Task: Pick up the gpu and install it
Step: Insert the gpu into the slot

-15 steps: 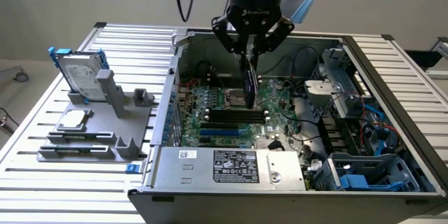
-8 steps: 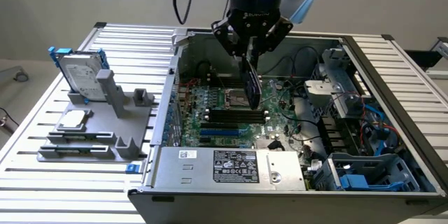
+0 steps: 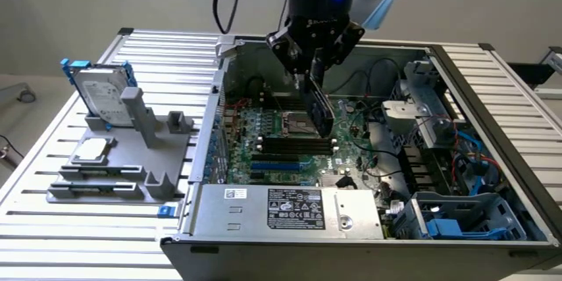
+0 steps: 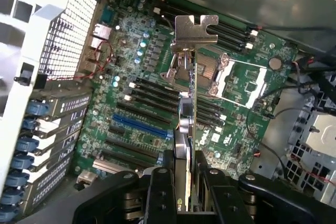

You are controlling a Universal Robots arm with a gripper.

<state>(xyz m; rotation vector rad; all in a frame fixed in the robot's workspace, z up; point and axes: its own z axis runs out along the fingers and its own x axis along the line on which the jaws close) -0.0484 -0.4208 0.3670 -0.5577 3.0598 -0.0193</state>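
My gripper [image 3: 314, 69] hangs inside the open computer case [image 3: 491, 97], shut on the gpu [image 3: 319, 108]. The card is held upright on its edge, just above the motherboard [image 3: 290, 149] near the processor socket [image 3: 294, 122]. In the wrist view the gpu [image 4: 191, 108] runs edge-on away from my gripper [image 4: 185, 195], with its silver bracket [image 4: 195, 30] at the far end. The black fingers [image 4: 160, 192] press on both faces of the card. Below it lie the black expansion slots and one blue slot [image 4: 142, 127].
On the exterior view's left, a grey fixture [image 3: 114, 185] carries a silver hard drive with blue frame [image 3: 101, 93] and a small square silver processor chip [image 3: 94, 151]. A power supply [image 3: 294, 207] lines the case front; cables and a blue drive cage [image 3: 457, 218] crowd the exterior view's right.
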